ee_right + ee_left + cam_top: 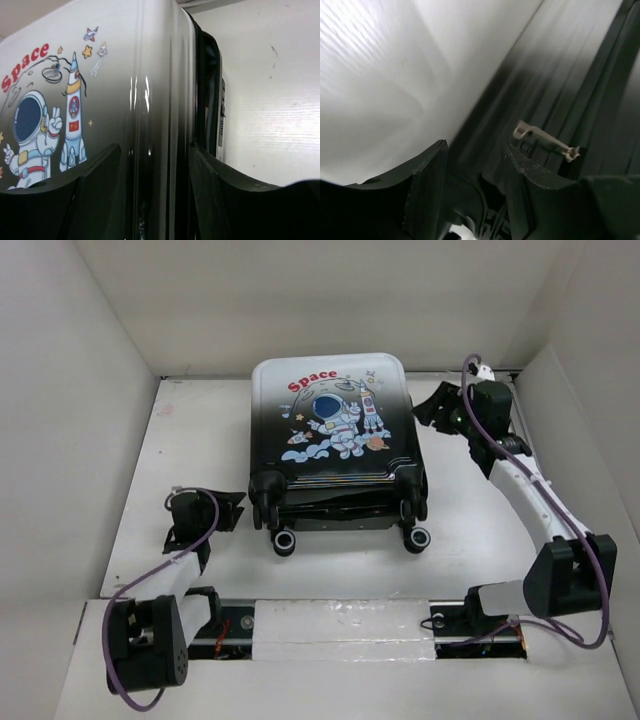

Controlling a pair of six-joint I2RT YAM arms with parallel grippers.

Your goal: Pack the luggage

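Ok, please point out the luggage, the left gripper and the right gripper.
luggage point(335, 410): top external view, on the printed shell.
left gripper point(475, 147): left wrist view, midway between its fingertips.
right gripper point(155, 146): right wrist view, midway between its fingertips.

The luggage point(335, 440) hogs the middle of the table point(190, 460), so there's decent open room down its left side and along the front, but the narrower strip by the right wall point(590, 420) is clogged by the right arm point(530, 490).
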